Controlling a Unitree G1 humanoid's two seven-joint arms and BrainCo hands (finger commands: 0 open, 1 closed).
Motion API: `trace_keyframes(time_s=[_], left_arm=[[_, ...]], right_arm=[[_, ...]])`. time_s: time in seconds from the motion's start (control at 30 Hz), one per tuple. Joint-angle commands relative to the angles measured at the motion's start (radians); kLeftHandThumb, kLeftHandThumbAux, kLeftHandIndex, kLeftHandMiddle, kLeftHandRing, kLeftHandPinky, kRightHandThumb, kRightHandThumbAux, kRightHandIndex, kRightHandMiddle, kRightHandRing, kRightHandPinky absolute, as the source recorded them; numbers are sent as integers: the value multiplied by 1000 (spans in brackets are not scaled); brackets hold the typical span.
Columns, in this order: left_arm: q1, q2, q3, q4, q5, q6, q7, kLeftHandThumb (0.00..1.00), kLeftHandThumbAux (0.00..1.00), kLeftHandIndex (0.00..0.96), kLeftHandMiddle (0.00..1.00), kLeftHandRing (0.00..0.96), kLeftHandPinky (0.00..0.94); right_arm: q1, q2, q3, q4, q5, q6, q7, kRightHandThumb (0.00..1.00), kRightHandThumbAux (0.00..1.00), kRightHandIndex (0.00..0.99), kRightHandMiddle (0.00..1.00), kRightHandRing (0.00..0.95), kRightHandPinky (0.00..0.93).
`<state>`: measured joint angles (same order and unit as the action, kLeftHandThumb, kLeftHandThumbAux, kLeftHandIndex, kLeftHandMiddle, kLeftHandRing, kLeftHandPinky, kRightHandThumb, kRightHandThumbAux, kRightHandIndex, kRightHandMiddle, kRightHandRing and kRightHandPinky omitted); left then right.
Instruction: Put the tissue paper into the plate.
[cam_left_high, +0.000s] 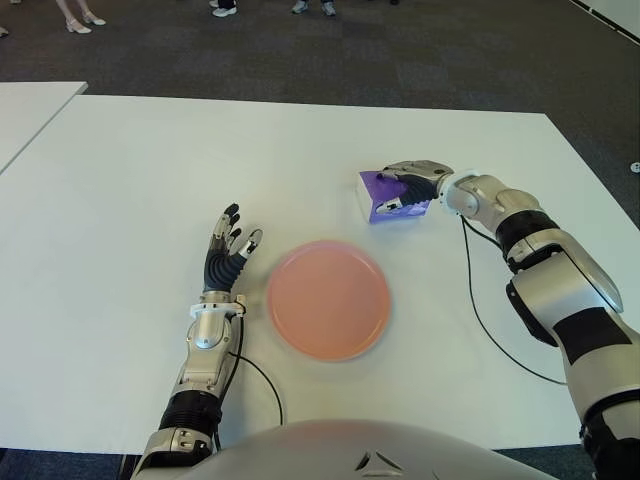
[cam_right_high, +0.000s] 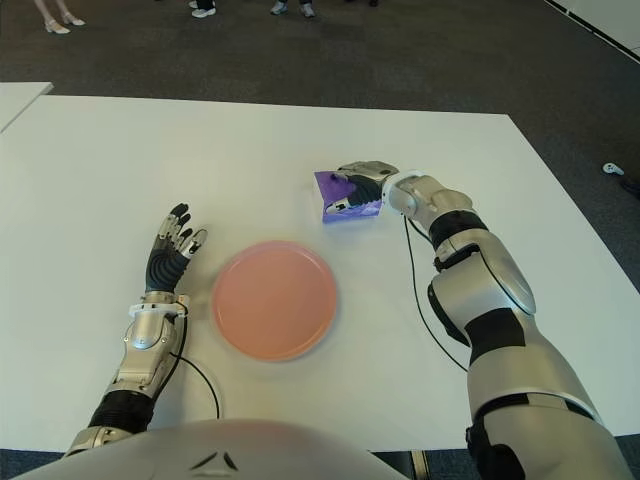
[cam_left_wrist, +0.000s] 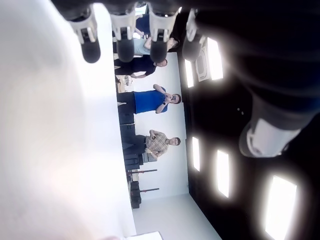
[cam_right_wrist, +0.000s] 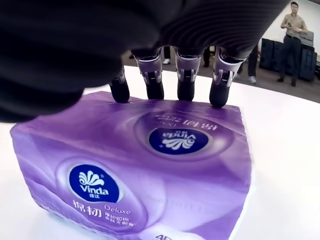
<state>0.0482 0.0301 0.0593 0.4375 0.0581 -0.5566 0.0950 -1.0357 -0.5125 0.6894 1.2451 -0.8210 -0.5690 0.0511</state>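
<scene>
Four fingertips (cam_right_wrist: 186, 89) of the right hand (cam_left_high: 412, 184) pressed on the top face of the purple tissue pack (cam_right_wrist: 150, 165), near its far edge, with the palm arched over the pack; the thumb's position could not be made out. The pack lay on the white table (cam_left_high: 130, 180), right of centre and just beyond the plate's far right rim, apart from it. The fingers were open over the pack, not yet closing on it, with the pack's underside on the table surface. The right arm (cam_left_high: 560, 290) reached forward and inward from the right side, wrist bent toward the centre.

The left hand (cam_left_high: 228, 250) showed just left of the plate, fingers extended and slightly spread, holding nothing, with its forearm running back toward the near edge.

The pink plate (cam_left_high: 328, 299) sat at the centre of the table, near the robot, with nothing in it.

People (cam_left_wrist: 150, 100) stood in the background of the left wrist view.
</scene>
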Motion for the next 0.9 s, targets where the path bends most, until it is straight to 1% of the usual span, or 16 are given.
trace_keyframes(time_s=[0.03,0.27,0.47,0.63,0.9], left_arm=[[37,-1,2,62,16,6,15,0,523,0,0,0,0],[36,-1,-1,65,22,2,25,0,527,0,0,0,0],[42,-4,-2,53,21,23,33,0,537,0,0,0,0],[47,-6,-2,41,25,40,43,0,543,0,0,0,0],[51,-6,-1,32,30,53,48,0,536,0,0,0,0]], right_arm=[[40,29,27,26,-27,2,4,457,186,0,0,0,0],[40,33,33,38,-25,8,-13,456,181,0,0,0,0],[-1,9,3,30,3,-3,1,460,186,0,0,0,0],[12,3,-8,21,8,7,-29,455,189,0,0,0,0],[22,-29,-21,-2,12,-17,-56,450,185,0,0,0,0]])
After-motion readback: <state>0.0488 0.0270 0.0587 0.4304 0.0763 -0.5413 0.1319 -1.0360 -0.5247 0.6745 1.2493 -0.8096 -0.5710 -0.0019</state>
